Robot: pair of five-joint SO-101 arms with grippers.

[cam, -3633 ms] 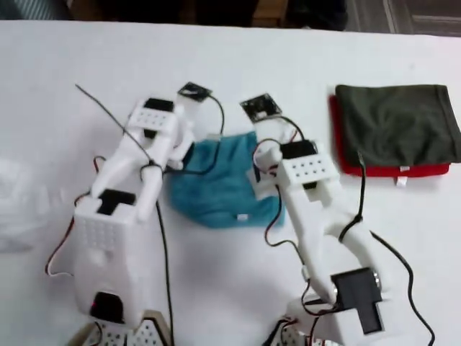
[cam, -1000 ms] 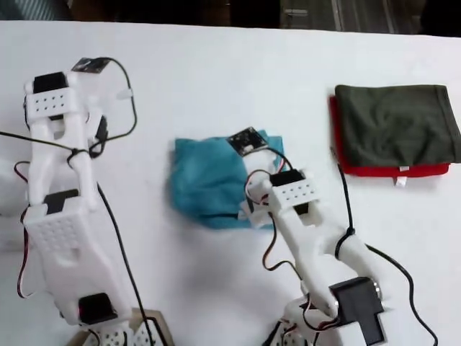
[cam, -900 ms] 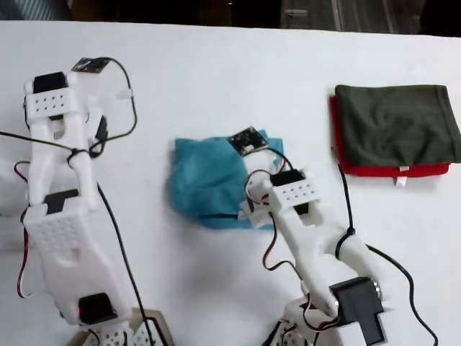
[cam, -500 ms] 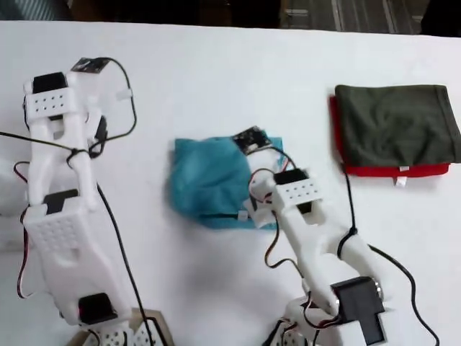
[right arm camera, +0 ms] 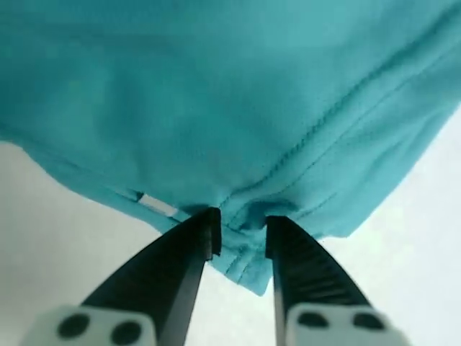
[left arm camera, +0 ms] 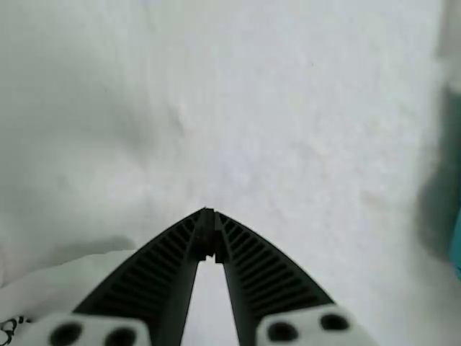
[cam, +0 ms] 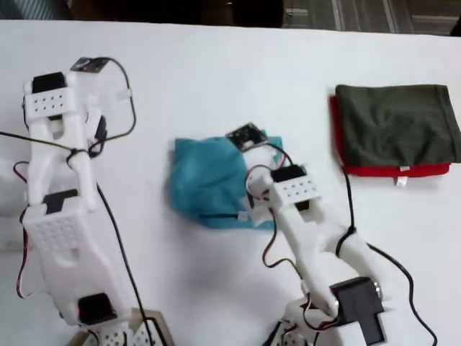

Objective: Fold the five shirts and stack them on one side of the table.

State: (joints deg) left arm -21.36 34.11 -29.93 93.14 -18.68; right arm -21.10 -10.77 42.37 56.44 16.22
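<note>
Your right jaws are parted over the teal shirt's (cam: 205, 184) hem at frame centre | your left jaws closed, empty, over table (cam: 216, 65) upper left | olive shirt (cam: 396, 122) lies on red shirt (cam: 389, 171), upper right

No legible text, number or sign: the white tag (right arm camera: 155, 205) on the teal shirt (cam: 205, 180) and the white label (cam: 401, 180) at the red shirt's (cam: 392, 171) edge are too small to read.
</note>
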